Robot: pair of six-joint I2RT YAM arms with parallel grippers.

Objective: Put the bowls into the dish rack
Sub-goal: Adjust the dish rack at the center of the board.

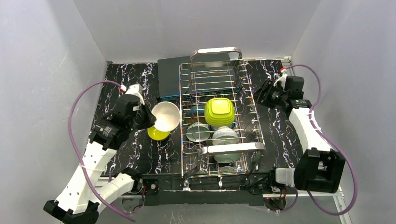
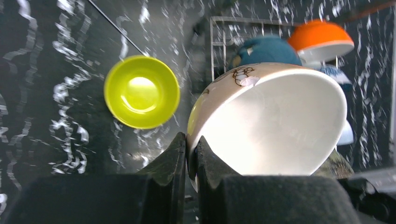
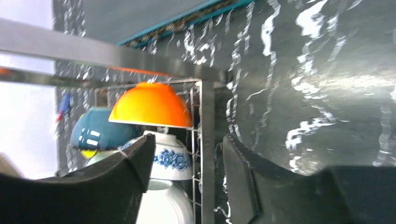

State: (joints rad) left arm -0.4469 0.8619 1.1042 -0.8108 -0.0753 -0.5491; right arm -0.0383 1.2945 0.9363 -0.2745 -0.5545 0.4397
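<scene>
The left tool [image 2: 191, 154] is clamped on the rim of the cream, white-lined bowl [image 2: 275, 126]. Best stand it edgewise between bare tines, upper part of the steel wire rack [image 1: 232, 148]. The right tool [image 3: 189, 142] gapes, empty.

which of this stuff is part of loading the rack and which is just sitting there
Part of the job:
dish rack
cream bowl, pinched by the rim in the left gripper
lime-yellow round bowl, on the table
lime squarish bowl, orange bowl, teal bowl, blue-patterned bowl, all in the rack

Just lying about:
flat dark box at the rack's far end
</scene>
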